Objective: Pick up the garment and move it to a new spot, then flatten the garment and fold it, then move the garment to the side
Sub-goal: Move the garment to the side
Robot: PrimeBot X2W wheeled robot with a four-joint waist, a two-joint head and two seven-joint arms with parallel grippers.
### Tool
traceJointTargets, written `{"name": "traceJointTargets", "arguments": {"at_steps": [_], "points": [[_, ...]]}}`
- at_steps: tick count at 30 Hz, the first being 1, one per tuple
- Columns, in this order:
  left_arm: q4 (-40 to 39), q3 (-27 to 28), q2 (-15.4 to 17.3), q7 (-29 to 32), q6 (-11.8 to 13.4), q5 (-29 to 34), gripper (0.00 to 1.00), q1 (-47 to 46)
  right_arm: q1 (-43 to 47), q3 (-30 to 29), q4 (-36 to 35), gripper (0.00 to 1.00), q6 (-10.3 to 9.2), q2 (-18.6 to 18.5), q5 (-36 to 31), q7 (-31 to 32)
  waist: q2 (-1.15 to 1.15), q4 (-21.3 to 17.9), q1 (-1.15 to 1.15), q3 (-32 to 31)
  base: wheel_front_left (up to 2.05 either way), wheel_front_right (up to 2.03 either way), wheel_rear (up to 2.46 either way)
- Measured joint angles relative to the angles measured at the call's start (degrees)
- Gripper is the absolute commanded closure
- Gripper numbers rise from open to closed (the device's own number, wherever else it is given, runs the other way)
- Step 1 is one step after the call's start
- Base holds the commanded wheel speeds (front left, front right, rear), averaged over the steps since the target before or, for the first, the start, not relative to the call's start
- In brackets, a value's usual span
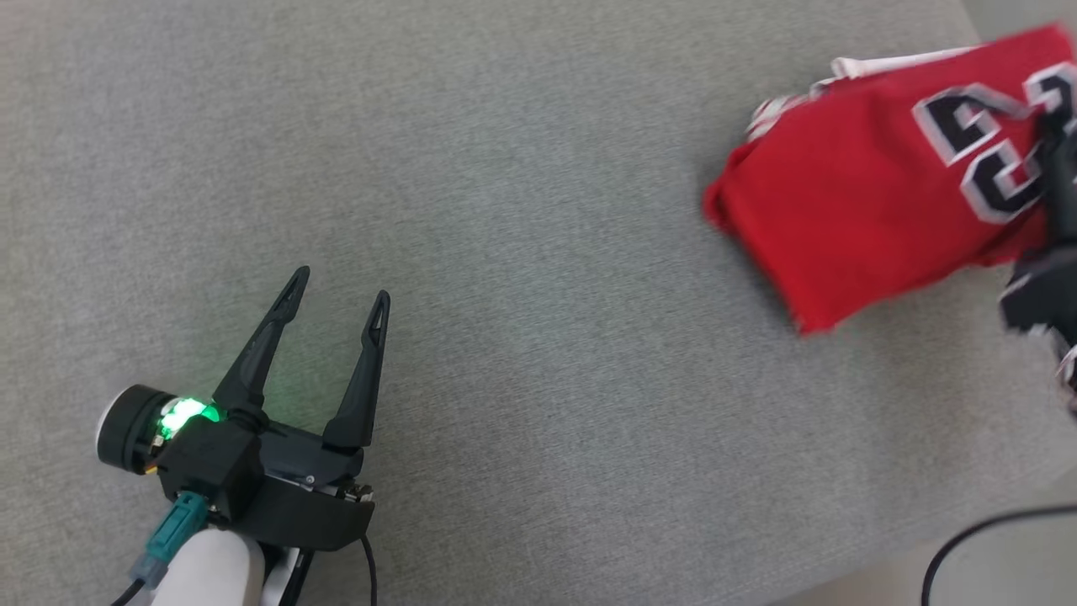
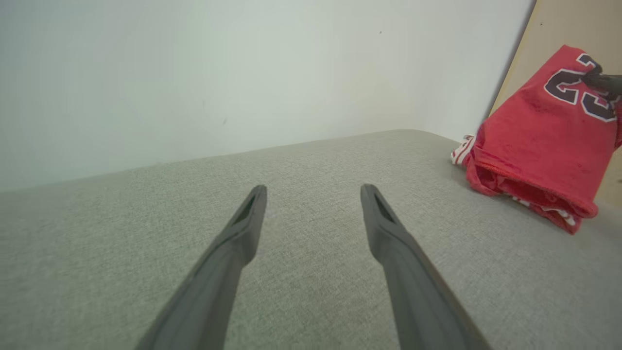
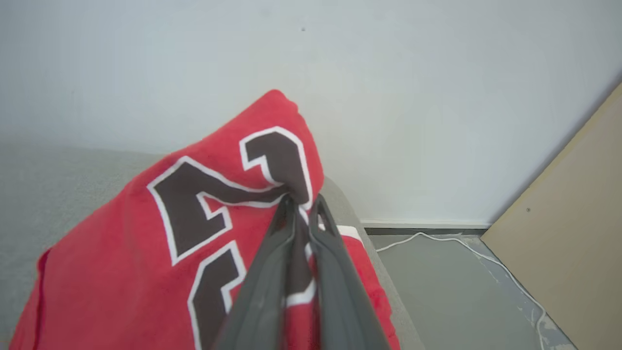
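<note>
The garment (image 1: 875,194) is a folded red jersey with black, white-edged numbers, at the right end of the grey cushion surface (image 1: 522,252). It also shows in the left wrist view (image 2: 539,136) and the right wrist view (image 3: 146,253). My right gripper (image 3: 302,204) is shut on a pinch of the garment's cloth at the numbers and holds that part raised; in the head view it is a dark blur at the right edge (image 1: 1056,160). My left gripper (image 1: 336,290) stands open over bare cushion at the lower left, far from the garment; its fingers (image 2: 248,218) hold nothing.
The cushion's right edge drops to a grey floor (image 3: 437,282) with a white cable (image 3: 466,243). A tan board (image 3: 573,214) leans at the right. A pale wall (image 2: 218,73) runs behind the cushion. A black cable (image 1: 968,539) lies at the lower right.
</note>
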Motion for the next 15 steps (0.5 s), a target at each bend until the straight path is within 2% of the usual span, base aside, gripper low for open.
{"name": "traceJointTargets", "arguments": {"at_steps": [3, 6, 12, 15], "points": [[-0.35, -0.41, 0.35, 0.23, -0.14, 0.12, 0.0, -0.05, -4.05, -1.75, 4.53, 1.0, 0.0, -0.86, 3.94, -0.6, 0.0, 0.74, 0.0, 0.98, 0.0, 0.0, 0.0], [-0.7, -1.42, 0.34, 0.33, -0.37, 0.44, 0.0, -0.54, -6.37, -2.5, 9.79, 1.0, 0.0, -3.56, 5.33, -0.98, 0.0, 1.69, 0.0, 1.9, 0.0, 0.0, 0.0], [-1.12, -3.79, 0.23, 0.8, -1.15, 1.12, 0.0, -1.57, -9.88, -2.01, 20.09, 1.0, 0.0, -8.16, 6.03, -2.36, 0.0, 3.73, 0.0, 3.72, 0.0, 0.0, 0.0], [-1.18, -4.61, 0.2, 1.0, -1.24, 1.3, 0.0, -2.26, -11.0, -2.18, 23.19, 1.0, 0.0, -9.26, 5.91, -2.9, 0.0, 4.49, 0.0, 4.21, 0.0, 0.0, 0.0]]}}
